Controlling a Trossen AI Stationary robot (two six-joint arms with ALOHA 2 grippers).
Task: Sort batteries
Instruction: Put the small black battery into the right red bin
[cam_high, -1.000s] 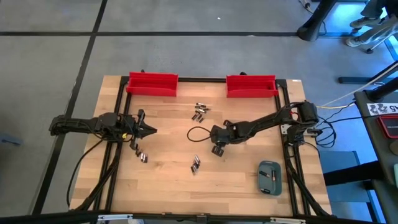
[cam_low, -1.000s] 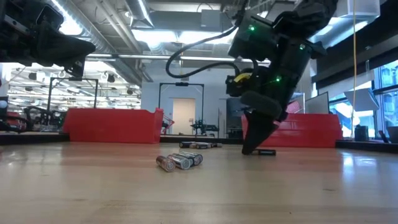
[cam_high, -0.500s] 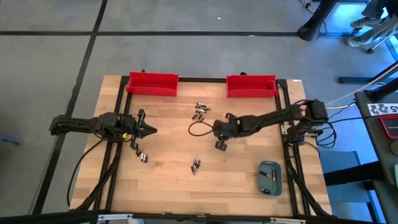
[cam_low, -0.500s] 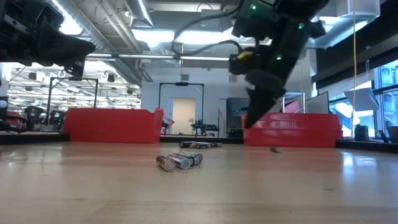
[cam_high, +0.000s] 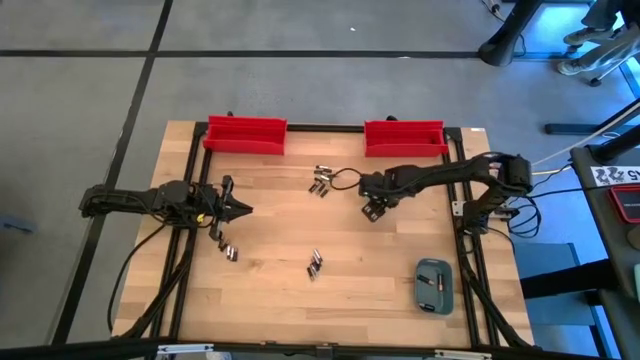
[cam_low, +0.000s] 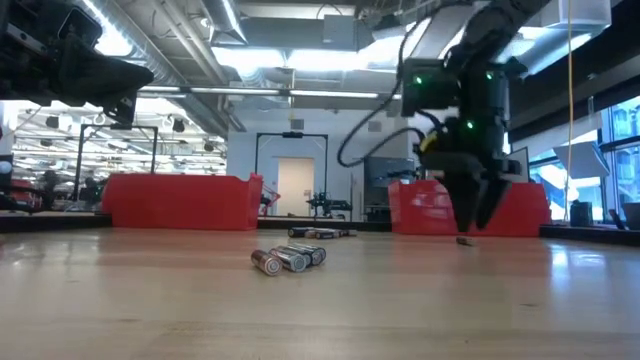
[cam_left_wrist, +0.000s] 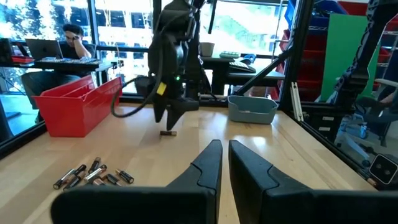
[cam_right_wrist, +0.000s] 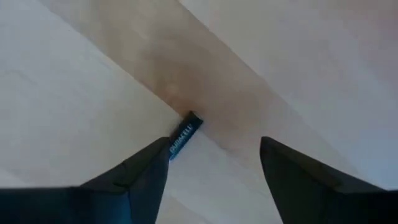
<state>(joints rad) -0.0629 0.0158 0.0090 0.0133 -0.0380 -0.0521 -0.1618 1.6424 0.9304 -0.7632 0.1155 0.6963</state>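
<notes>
**Right gripper spread above a single battery on the table**

A wooden table (cam_high: 270, 290) carries two red bins (cam_high: 245, 133) along its far edge, one to the left and one to the right (cam_high: 403, 137). The right gripper (cam_high: 374, 208) hangs in front of the right bin, pointing down at the table. Its two fingers (cam_right_wrist: 134, 174) stand wide apart and hold nothing. One battery (cam_right_wrist: 183, 135) lies flat on the wood directly below, beside one fingertip; in the low view the same battery (cam_low: 464, 240) rests on the table under the gripper (cam_low: 478, 215).

The other batteries lie in loose groups: one cluster (cam_high: 321, 179) near the far middle of the table, just left of the right gripper, a second (cam_high: 314, 264) near the table's centre front, and a third (cam_high: 228, 250) on the left side.

The left gripper (cam_high: 240, 210) waits over the left side of the table, its fingers (cam_left_wrist: 208, 163) pressed nearly together and empty. A grey-blue case (cam_high: 434, 284) sits near the front right corner.
</notes>
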